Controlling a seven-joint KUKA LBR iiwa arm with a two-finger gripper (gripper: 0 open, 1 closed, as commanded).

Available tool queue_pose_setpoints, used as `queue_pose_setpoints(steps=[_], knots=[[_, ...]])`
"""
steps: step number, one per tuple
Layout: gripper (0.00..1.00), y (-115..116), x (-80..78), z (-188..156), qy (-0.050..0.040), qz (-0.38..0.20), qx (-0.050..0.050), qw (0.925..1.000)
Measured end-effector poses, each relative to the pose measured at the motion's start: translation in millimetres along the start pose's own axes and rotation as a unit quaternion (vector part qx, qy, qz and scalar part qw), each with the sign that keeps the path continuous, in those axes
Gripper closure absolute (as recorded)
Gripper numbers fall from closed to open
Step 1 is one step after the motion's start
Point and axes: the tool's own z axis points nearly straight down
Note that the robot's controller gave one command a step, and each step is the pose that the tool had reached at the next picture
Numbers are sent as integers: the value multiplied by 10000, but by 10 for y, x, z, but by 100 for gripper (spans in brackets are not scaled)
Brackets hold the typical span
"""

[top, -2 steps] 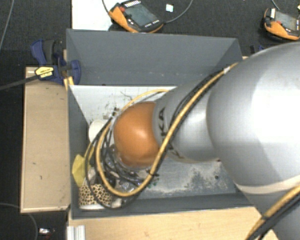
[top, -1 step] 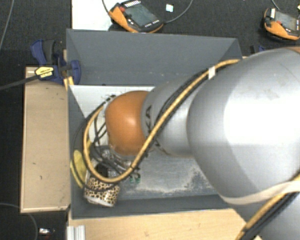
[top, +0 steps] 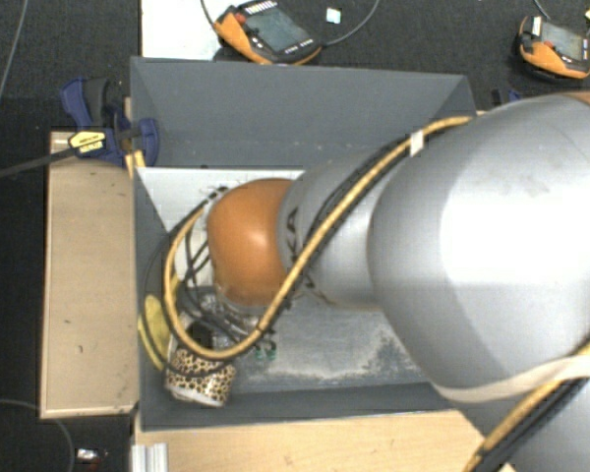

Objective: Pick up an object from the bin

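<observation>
While the big silver arm (top: 472,264) stretched into the grey bin (top: 295,106) from the right and covered most of its floor, the gripper (top: 211,330) stood low in the near left corner, under the round orange cover (top: 244,236) of the wrist. A yellow-black cable (top: 320,226) ran along the arm and made a loop around this cover. Of the gripper only some dark metal parts showed in the shadow, so I cannot tell if it was wide, narrow or holding something. Just beside it, toward the front wall, lay a small leopard-patterned thing (top: 201,378), rounded, with brown spots on a pale ground. Whether the gripper touched it, I could not tell. A yellow thing (top: 154,327) lay against the left wall, just beside the gripper and partly hidden by the cable. A tiny green thing (top: 265,354) lay on the floor near the gripper, on the side away from that wall.
</observation>
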Motion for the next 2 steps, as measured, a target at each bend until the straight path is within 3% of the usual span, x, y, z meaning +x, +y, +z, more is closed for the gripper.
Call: queue_pose_setpoints(steps=[2], knots=[[100, -15, 25, -799, 22, 14, -4, 10000]])
